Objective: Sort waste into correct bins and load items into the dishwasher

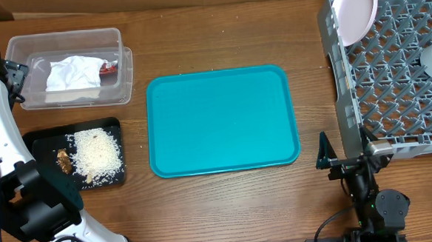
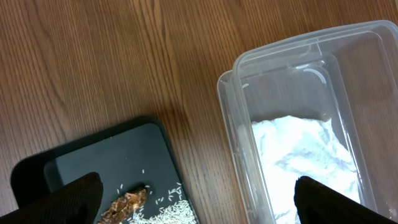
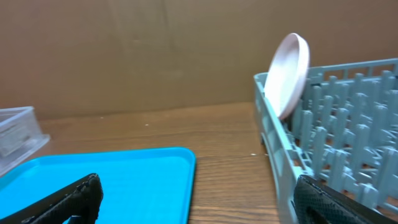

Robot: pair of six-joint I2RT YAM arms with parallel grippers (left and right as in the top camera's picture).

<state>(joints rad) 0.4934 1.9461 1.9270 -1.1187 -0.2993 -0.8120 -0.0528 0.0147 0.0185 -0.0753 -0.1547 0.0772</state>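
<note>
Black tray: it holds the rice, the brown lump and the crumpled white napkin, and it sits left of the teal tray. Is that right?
Not quite. The overhead view shows the crumpled napkin lying in the clear tub, not in the black tray. The rice and brown lump are in the black tray, left of the teal tray.

a robot lab bench is indicated: plain brown board (image 3: pixel 124 56) is seen ahead of the right claw (image 3: pixel 199 211), and a dish rack (image 3: pixel 336 124) (loose on a wooden table (image 3: pixel 230 130)) at its right.
</note>
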